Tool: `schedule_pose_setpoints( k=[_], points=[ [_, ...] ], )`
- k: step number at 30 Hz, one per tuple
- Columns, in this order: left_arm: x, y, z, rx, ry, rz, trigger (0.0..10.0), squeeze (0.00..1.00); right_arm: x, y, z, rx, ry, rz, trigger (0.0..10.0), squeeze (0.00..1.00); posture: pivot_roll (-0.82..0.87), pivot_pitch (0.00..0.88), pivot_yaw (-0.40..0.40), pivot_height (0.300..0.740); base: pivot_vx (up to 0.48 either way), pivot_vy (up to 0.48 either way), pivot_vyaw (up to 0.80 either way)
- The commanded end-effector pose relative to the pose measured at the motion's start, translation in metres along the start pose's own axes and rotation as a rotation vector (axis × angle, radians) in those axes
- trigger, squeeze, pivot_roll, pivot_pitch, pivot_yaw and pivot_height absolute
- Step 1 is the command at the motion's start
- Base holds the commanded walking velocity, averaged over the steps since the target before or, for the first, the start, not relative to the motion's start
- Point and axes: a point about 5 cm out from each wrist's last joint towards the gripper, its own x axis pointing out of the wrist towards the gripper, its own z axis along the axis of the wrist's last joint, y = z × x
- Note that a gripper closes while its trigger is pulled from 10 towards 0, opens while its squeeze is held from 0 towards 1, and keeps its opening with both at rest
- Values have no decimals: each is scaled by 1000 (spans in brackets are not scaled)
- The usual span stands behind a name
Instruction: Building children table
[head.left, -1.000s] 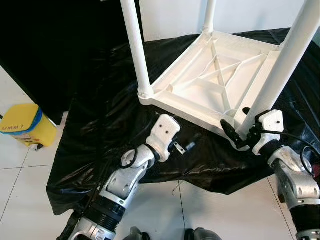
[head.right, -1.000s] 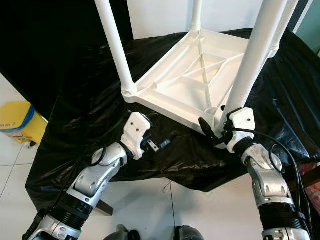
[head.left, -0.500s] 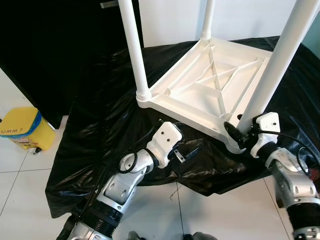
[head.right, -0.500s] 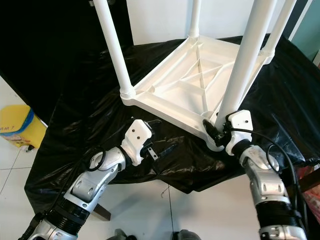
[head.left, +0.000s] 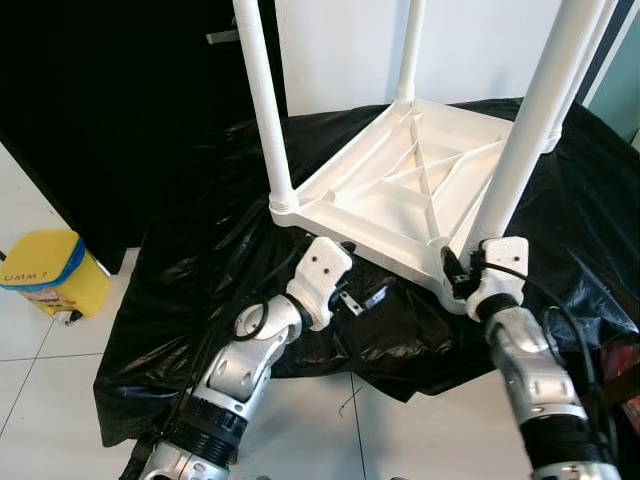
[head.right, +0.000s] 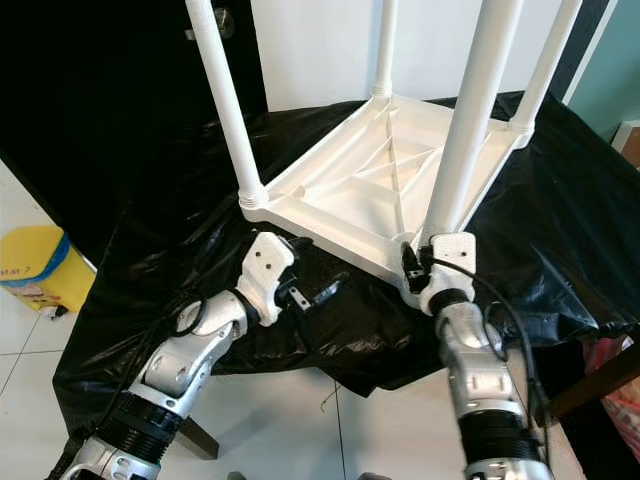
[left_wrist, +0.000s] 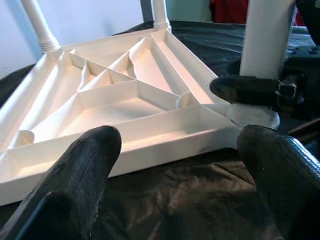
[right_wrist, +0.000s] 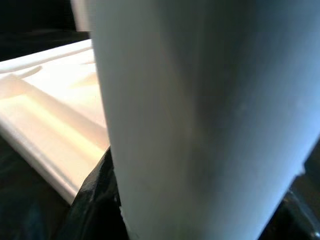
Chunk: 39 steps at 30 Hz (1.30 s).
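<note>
A white children's table (head.left: 400, 190) lies upside down on a black plastic sheet (head.left: 200, 290), its legs pointing up. My right gripper (head.left: 455, 276) is shut on the base of the near right leg (head.left: 520, 140), where it meets the table's corner. In the right wrist view that leg (right_wrist: 200, 115) is very close, with a black finger (right_wrist: 95, 195) beside it. My left gripper (head.right: 315, 294) hovers open over the sheet just before the table's front edge. The left wrist view looks between its open fingers (left_wrist: 85, 175) at the ribbed underside (left_wrist: 125, 95) and the gripped leg base (left_wrist: 252, 112).
A yellow bin (head.left: 45, 275) stands on the white tiled floor at the left. A black backdrop (head.left: 120, 100) rises behind the sheet on the left. The sheet's front edge drapes down near my arms. Something red (head.left: 625, 385) lies at the far right.
The camera has shifted, showing more of the table's right side. My right wrist has turned at the leg base. The left gripper stays open before the front edge.
</note>
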Motion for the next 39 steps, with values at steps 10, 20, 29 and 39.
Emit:
schedule_pose_setpoints(
  k=[10,20,29,39],
  points=[
    [3,9,-3,-13,19,104,10000,0,-5,32,-14,78,68,-224,10000,0,-165,13,24,740,0,0,0],
    [7,7,-1,9,14,118,10000,0,-10,40,-5,74,7,-192,10000,0,-158,23,19,740,0,0,0],
    [3,1,0,24,-9,65,10000,0,-10,37,3,87,-68,-120,10000,1000,-156,26,12,740,0,0,0],
    [-11,-18,-4,6,27,-133,10000,0,-19,11,9,22,-116,124,10000,122,-163,36,12,740,0,0,0]
  ],
)
